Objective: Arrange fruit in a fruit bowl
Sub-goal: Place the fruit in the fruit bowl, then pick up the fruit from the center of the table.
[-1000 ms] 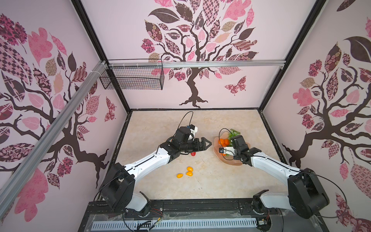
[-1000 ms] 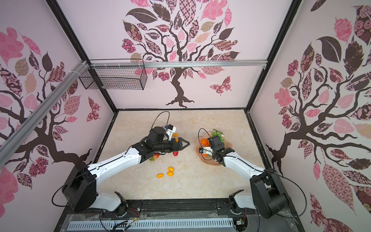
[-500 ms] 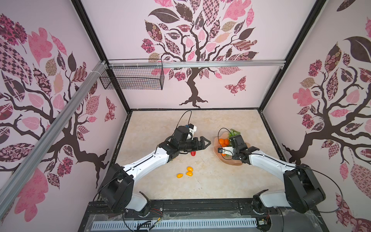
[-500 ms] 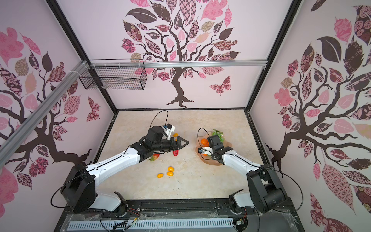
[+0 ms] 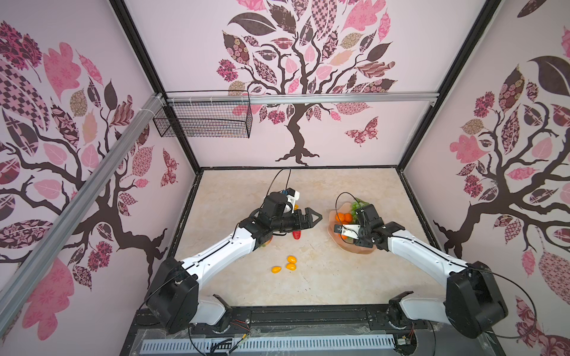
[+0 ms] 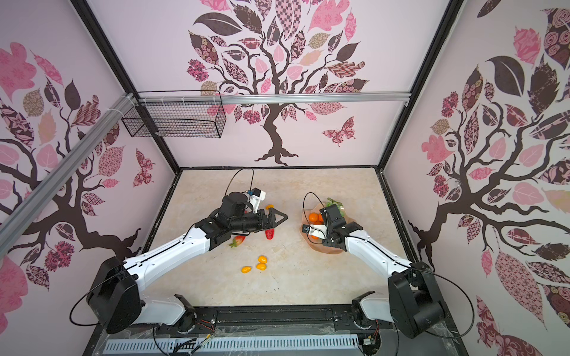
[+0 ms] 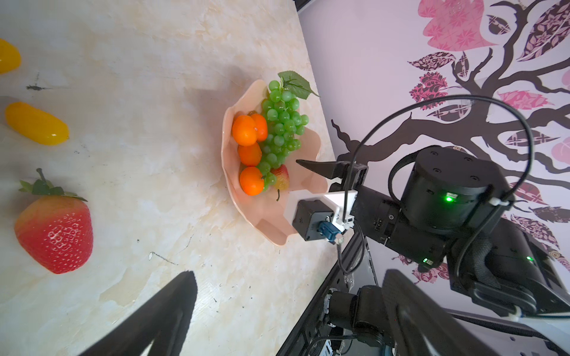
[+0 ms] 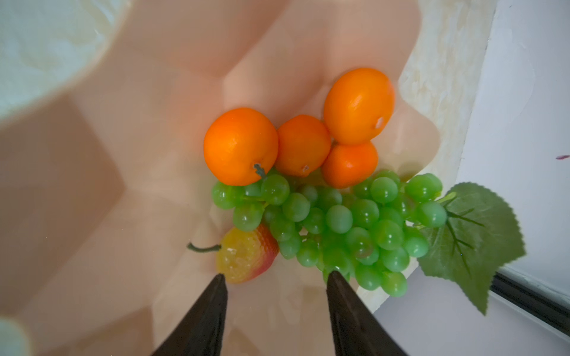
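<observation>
Above the fruit bowl (image 8: 123, 154), right gripper (image 8: 276, 274) is partly open, empty — 1 fingertip (image 8: 216, 292) may drag the strawberry (image 8: 243, 259) out.

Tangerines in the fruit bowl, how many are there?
4 tangerines, all in the fruit bowl: three line the green grape bunch, the fourth sits behind them nearer the rim. Grapes may hide more.

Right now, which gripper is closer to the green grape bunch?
Right. The right gripper hangs over the fruit bowl, one fingertip right at the green grape bunch. The left gripper is above the table outside the bowl, near a strawberry.
</observation>
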Controlling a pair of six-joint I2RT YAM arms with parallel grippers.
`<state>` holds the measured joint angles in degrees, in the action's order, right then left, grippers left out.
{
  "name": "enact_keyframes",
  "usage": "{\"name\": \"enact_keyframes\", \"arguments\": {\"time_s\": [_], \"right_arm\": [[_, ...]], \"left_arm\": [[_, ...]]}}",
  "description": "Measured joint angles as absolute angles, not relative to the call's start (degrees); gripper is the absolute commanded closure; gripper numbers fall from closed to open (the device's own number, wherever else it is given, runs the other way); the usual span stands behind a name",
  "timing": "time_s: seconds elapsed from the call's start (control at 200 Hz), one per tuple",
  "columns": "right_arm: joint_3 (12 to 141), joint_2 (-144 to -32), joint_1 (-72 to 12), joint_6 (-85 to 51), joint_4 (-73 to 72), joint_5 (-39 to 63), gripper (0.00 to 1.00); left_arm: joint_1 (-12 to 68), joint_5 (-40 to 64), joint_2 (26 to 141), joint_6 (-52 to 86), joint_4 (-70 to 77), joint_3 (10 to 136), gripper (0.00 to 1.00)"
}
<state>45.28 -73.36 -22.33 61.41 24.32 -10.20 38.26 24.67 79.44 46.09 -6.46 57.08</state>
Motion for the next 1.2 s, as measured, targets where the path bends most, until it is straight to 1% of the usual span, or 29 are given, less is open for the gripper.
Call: {"name": "enact_keyframes", "arguments": {"time_s": [0.065, 0.115, 0.255, 0.34, 0.39, 0.5, 0.555, 0.62, 0.775, 0.955, 1.075, 1.2], "right_arm": [[47.0, -72.0, -22.3, 57.6, 24.8, -7.9, 0.40], [48.3, -71.1, -22.3, 54.4, 24.7, -6.4, 0.32], [52.0, -70.0, -22.4, 38.6, 21.2, -3.8, 0.18], [53.6, -70.0, -22.5, 28.7, 18.8, -2.5, 0.15], [54.3, -70.0, -23.1, 22.7, 17.6, -2.1, 0.16], [55.2, -70.3, -26.6, 11.2, 16.2, -4.3, 0.27], [56.4, -71.0, -28.8, 5.1, 16.5, -5.4, 0.28], [58.9, -72.8, -30.7, -2.1, 17.3, -5.7, 0.32], [61.3, -76.4, -31.6, -17.2, 17.4, -4.5, 0.43], [61.9, -82.2, -33.3, -29.9, 17.8, -3.6, 0.45], [64.1, -87.4, -35.3, -34.3, 18.7, -2.9, 0.45], [69.2, -93.5, -37.9, -36.8, 19.7, -2.3, 0.45]], "left_arm": [[37.9, 24.6, 78.5, 46.1, -6.9, 57.0, 0.02], [37.6, 24.6, 77.9, 46.0, -7.4, 57.0, 0.02], [35.6, 24.2, 75.1, 45.5, -10.1, 56.9, 0.02], [33.3, 23.7, 72.5, 44.9, -12.3, 56.4, 0.02], [31.7, 23.5, 70.7, 44.7, -13.6, 55.8, 0.02], [27.9, 23.2, 67.5, 44.1, -16.9, 54.5, 0.02], [26.0, 23.2, 66.3, 43.6, -18.7, 53.7, 0.02], [24.1, 23.2, 65.1, 43.2, -20.4, 52.7, 0.02], [19.3, 24.0, 62.2, 42.4, -23.8, 49.7, 0.02], [11.5, 27.4, 58.7, 42.2, -25.5, 45.7, 0.02], [5.4, 30.9, 57.8, 42.2, -25.4, 43.2, 0.02], [-0.6, 34.3, 57.8, 42.2, -25.5, 41.0, 0.02]]}}
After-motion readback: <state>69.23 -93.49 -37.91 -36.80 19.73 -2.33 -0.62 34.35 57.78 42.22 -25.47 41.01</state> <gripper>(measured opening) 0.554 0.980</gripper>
